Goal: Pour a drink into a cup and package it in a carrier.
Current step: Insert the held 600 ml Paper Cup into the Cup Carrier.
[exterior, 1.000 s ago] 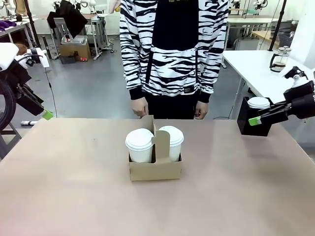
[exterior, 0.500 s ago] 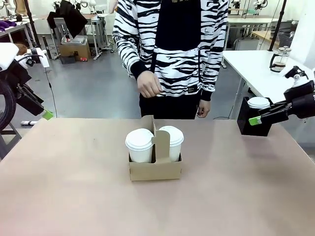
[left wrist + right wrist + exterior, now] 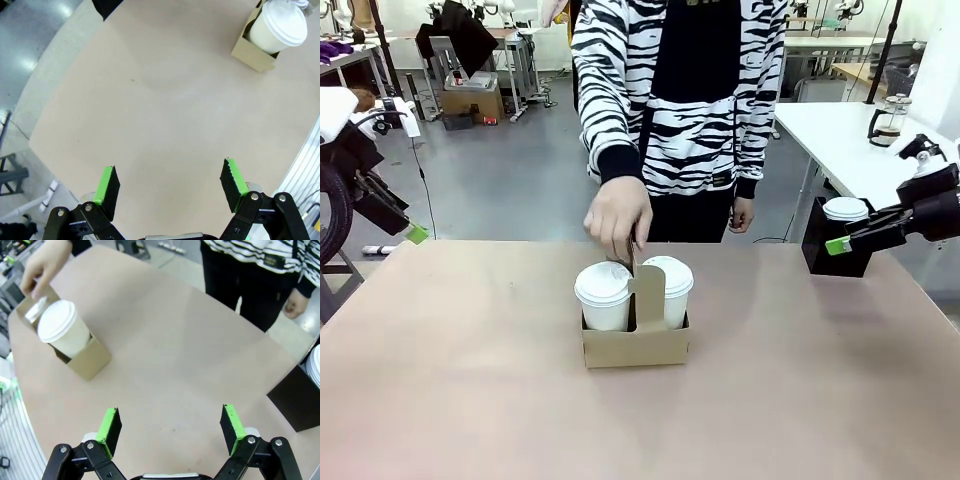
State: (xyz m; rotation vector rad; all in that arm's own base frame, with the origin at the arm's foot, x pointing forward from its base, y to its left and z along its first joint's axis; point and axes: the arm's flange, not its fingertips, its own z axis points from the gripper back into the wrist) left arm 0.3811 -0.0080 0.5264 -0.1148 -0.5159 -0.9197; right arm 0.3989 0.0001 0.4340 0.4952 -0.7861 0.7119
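the brown cardboard cup carrier (image 3: pixel 635 338) sits mid-table on the tan tabletop (image 3: pixel 470 380), a lidded white paper cup (image 3: pixel 604 296) in each pocket, the second cup (image 3: pixel 669 290) beside it. the person's hand (image 3: pixel 618 215) pinches its upright handle. both grippers, left (image 3: pixel 170 187) and right (image 3: pixel 171 430), hang spread wide and empty at the table's sides. farther right, a black box (image 3: pixel 832 252) holds a stack of white lids.

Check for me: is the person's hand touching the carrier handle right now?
Touching. In the right wrist view the hand has its fingertips pinched on the top of the carrier handle; the front view agrees.
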